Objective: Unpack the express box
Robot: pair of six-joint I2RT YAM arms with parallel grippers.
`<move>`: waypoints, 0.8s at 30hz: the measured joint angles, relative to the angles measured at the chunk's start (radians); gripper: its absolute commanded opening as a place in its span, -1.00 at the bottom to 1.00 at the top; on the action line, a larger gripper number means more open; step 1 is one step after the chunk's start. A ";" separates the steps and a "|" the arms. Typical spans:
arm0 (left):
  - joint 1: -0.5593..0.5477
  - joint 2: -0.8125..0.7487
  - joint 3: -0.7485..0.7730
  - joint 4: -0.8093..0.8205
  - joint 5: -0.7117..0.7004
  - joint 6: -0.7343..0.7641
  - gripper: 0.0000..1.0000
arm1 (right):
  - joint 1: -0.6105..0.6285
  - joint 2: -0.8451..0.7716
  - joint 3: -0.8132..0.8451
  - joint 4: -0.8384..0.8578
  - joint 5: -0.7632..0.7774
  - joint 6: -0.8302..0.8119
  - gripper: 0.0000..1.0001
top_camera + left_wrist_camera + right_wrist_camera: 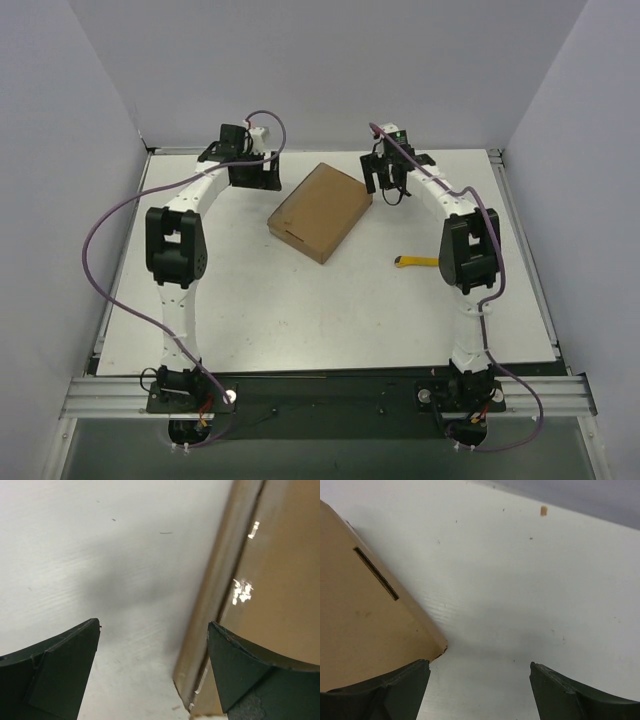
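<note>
The express box (320, 211) is a flat brown cardboard mailer lying closed and turned at an angle on the white table, toward the back. My left gripper (252, 176) is open just left of the box's back left edge. In the left wrist view the gripper (154, 630) straddles that edge of the box (280, 560), one finger over the lid. My right gripper (385, 180) is open beside the box's back right corner. The right wrist view shows that gripper (479, 666) over bare table, with the box corner (365, 625) at its left finger.
A small yellow utility knife (417, 262) lies on the table (300, 310) right of the box, near the right arm. White walls stand on three sides. A small tan crumb (543, 511) lies near the back wall.
</note>
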 measured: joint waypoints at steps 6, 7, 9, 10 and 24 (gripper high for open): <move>-0.026 0.117 0.130 -0.015 -0.151 0.075 0.85 | 0.000 0.076 0.037 0.011 -0.019 -0.020 0.46; -0.030 0.124 0.138 -0.019 -0.155 0.087 0.81 | 0.001 0.076 0.043 0.015 -0.019 -0.022 0.46; -0.038 0.143 0.164 -0.035 -0.151 0.114 0.58 | 0.005 0.076 0.047 0.025 -0.018 -0.028 0.46; -0.041 0.152 0.178 -0.044 -0.143 0.119 0.49 | 0.006 0.076 0.047 0.024 -0.018 -0.032 0.46; -0.053 0.133 0.025 -0.107 0.128 0.220 -0.12 | 0.035 0.075 0.003 0.035 -0.072 -0.058 0.61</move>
